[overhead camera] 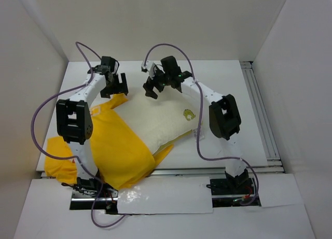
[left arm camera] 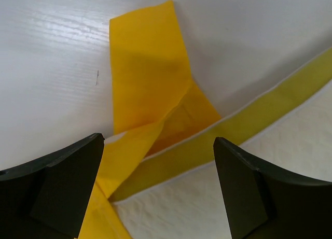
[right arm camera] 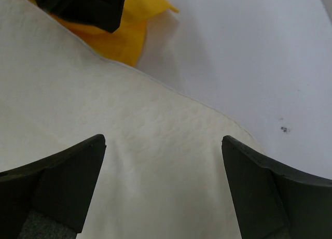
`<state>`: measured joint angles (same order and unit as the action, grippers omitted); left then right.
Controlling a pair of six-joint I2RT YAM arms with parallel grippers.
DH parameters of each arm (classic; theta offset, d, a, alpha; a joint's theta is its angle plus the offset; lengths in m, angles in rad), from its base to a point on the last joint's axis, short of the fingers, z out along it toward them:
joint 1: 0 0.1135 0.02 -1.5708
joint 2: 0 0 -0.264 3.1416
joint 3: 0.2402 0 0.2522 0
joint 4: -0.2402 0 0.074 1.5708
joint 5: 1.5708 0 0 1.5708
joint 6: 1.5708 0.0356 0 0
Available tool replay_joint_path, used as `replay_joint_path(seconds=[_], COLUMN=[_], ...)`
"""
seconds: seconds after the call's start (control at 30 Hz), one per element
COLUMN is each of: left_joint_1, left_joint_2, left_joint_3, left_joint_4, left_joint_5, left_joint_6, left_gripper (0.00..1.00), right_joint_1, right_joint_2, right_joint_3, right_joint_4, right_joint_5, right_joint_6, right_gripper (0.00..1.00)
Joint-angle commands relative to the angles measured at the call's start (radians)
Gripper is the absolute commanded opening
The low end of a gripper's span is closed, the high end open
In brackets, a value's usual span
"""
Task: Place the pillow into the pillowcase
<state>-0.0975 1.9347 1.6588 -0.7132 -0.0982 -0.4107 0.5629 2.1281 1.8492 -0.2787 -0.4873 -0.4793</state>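
Both open and empty, left gripper [overhead camera: 116, 84] above the pillowcase [overhead camera: 111, 145] hem, right gripper [overhead camera: 154, 86] above the pillow [overhead camera: 163, 120] lying half sheathed on the surface [overhead camera: 223, 78] — so pinch only yellow hem, then draw it over the bare far end.

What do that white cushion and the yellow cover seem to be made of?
The plump cream-white pillow looks like soft, matte, fuzzy fabric over stuffing: it bulges. The bright yellow pillowcase looks like thin smooth cloth, perhaps cotton or polyester: it folds in flat creases.
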Motion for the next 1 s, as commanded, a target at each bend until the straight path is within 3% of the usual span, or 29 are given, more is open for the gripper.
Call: replay_joint_path(seconds=[0.0,0.17,0.2,0.27,0.3,0.33,0.37,0.4,0.43,0.5,0.57,0.73,0.83,0.97], left_joint_1=[0.038,0.038,0.038,0.029,0.028,0.019,0.019,0.010,-0.002,-0.025,-0.025,-0.039,-0.111,-0.238], left_joint_2=[0.047,0.076,0.076,0.102,0.115,0.127,0.138,0.157,0.168,0.178,0.156,0.040,-0.068,-0.141], left_joint_3=[0.056,0.016,0.003,0.002,0.002,0.016,0.016,0.016,0.038,0.050,0.062,0.061,0.087,0.195], left_joint_4=[0.057,0.129,0.138,0.150,0.150,0.150,0.173,0.173,0.173,0.140,0.139,0.225,0.274,0.293], left_joint_5=[0.095,0.222,0.242,0.317,0.348,0.401,0.429,0.443,0.418,0.335,0.292,0.344,0.394,0.328], left_joint_6=[0.114,0.191,0.191,0.213,0.222,0.222,0.222,0.222,0.207,0.178,0.144,0.053,0.018,0.009], left_gripper=[1.00,0.95,0.81,0.65,0.57,0.24,0.04,0.00,0.00,0.00,0.00,0.00,0.00,0.00], right_joint_1=[0.003,0.012,0.012,0.022,0.022,0.031,0.031,0.031,0.031,0.031,0.031,0.031,0.031,0.031], right_joint_2=[0.093,0.197,0.207,0.231,0.240,0.240,0.251,0.251,0.241,0.205,0.110,-0.138,-0.261,-0.390], right_joint_3=[0.103,0.199,0.199,0.199,0.199,0.199,0.185,0.174,0.162,0.098,-0.024,-0.246,-0.321,-0.386], right_joint_4=[-0.175,-0.250,-0.251,-0.251,-0.263,-0.272,-0.272,-0.258,-0.246,-0.217,-0.107,0.157,0.167,0.167], right_joint_5=[-0.093,-0.123,-0.134,-0.134,-0.134,-0.134,-0.134,-0.125,-0.125,-0.106,-0.071,-0.046,-0.107,-0.210], right_joint_6=[-0.122,-0.157,-0.168,-0.168,-0.177,-0.177,-0.177,-0.177,-0.177,-0.161,-0.131,-0.052,-0.079,-0.097], right_gripper=[1.00,1.00,0.99,0.96,0.88,0.55,0.43,0.33,0.17,0.00,0.00,0.00,0.00,0.00])
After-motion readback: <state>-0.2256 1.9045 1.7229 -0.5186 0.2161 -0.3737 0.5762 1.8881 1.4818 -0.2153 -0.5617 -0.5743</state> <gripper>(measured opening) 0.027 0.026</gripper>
